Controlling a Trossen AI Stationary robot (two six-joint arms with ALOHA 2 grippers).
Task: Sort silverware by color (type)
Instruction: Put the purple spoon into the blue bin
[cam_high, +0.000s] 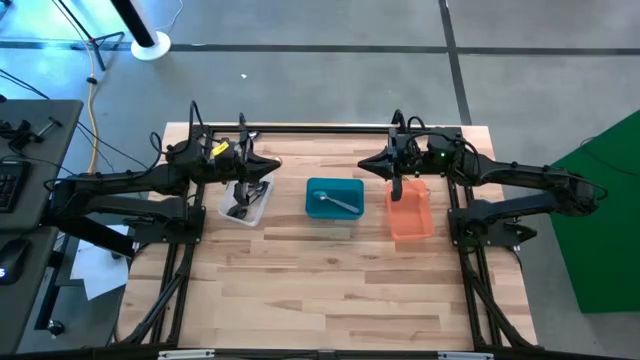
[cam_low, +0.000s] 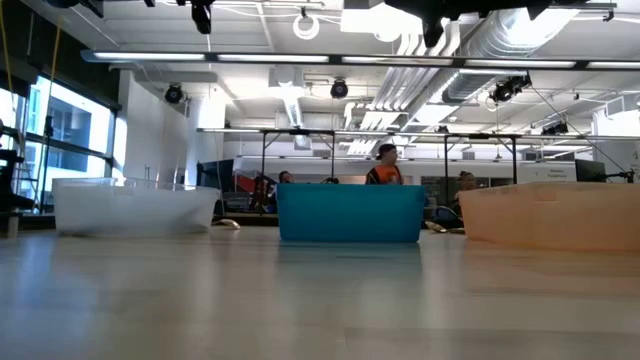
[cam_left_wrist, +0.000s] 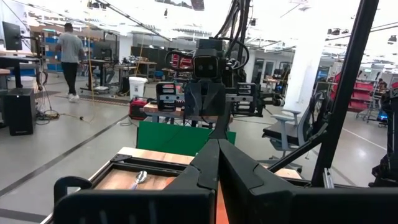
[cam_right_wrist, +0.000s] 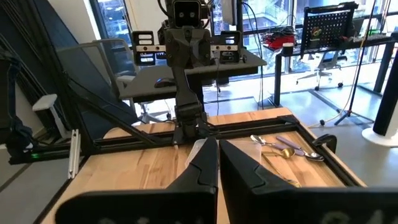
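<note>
Clear bin (cam_high: 246, 203), teal bin (cam_high: 334, 207), orange bin (cam_high: 410, 215); wooden table (cam_high: 330, 290).

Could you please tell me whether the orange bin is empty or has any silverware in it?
It looks empty: the high view shows only plain orange inside the orange bin, though the right pincer hides its far end.

Camera layout: one overhead, one table-level, two wrist-mounted.
Overhead and table-level views share the teal bin (cam_high: 334, 199), centre frame in both; wrist cameras face each other.

Clear bin (cam_high: 247, 203), teal bin (cam_high: 334, 207), orange bin (cam_high: 410, 215), silver spoon (cam_high: 335, 202).
</note>
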